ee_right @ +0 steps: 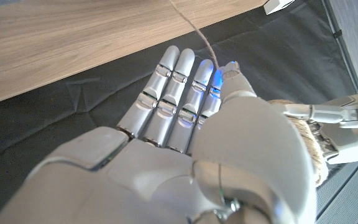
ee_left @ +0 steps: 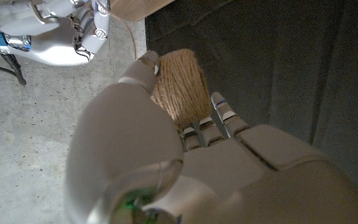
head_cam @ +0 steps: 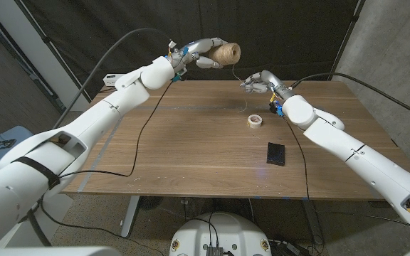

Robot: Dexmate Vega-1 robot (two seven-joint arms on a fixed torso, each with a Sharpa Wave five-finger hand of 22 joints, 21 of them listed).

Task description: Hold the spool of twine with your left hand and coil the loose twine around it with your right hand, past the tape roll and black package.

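Note:
My left hand (head_cam: 203, 51) is raised above the table's far edge and grips the tan spool of twine (head_cam: 226, 53); in the left wrist view its fingers (ee_left: 219, 115) wrap the spool (ee_left: 179, 84). A thin strand of twine (head_cam: 235, 71) runs from the spool to my right hand (head_cam: 258, 82), which hovers just right of it. In the right wrist view the right hand (ee_right: 185, 137) pinches the strand (ee_right: 194, 28) between thumb and a finger, the other fingers straight. The white tape roll (head_cam: 255, 121) and black package (head_cam: 276, 153) lie on the table.
The wooden table (head_cam: 176, 149) has a black cable (head_cam: 142, 135) trailing across its left half and another (head_cam: 301, 160) on the right. A dark curtain hangs behind. A power strip (head_cam: 111, 78) sits at the far left corner.

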